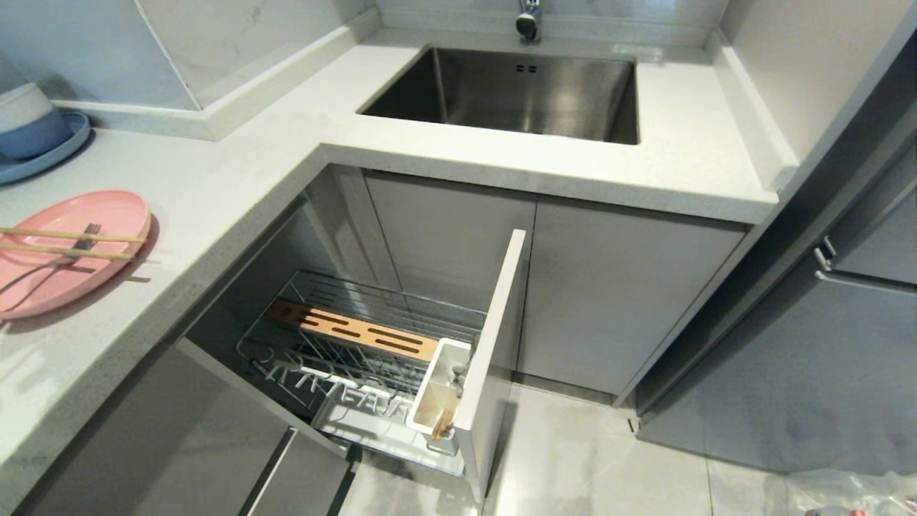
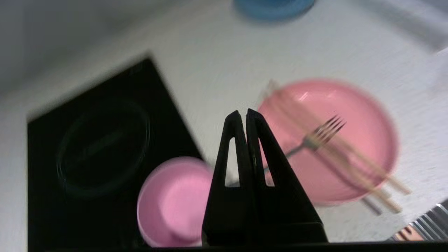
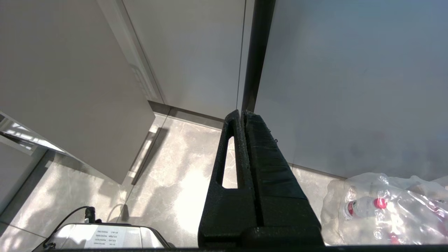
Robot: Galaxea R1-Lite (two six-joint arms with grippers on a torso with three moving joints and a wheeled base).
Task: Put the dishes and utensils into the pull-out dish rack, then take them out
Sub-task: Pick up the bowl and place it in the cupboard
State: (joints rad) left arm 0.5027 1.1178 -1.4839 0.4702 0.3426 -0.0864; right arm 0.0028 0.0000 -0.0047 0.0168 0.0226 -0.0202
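Hovering above the white counter point(image 1: 236, 165), your left gripper point(image 2: 243, 113) is carrying nothing, its fingers pressed fully together, while the right gripper point(image 3: 241, 115) is hanging parked over the floor, likewise shut and empty. You are looking at the pink plate point(image 1: 107, 215) lying at nine o'clock in the head view, with the chopsticks point(image 1: 71, 244) resting side by side across it and the fork point(image 1: 87, 235) lying under them, its tines up on the plate. The pink bowl point(image 2: 171, 199) is standing just beside the plate, on the edge of the black cooktop point(image 2: 87, 150), seen only from the left wrist. The pull-out dish rack point(image 1: 358, 337) is standing open at six o'clock, below the counter. You are probably dealing with light, rigid, smooth pieces: the plate and bowl are looking slippery and best pinched at the rim; the chopsticks are thin, apt to roll, and best taken mid-length; the fork is slim and lying flat, so its handle, overhanging the plate's edge, is offering the likeliest purchase.
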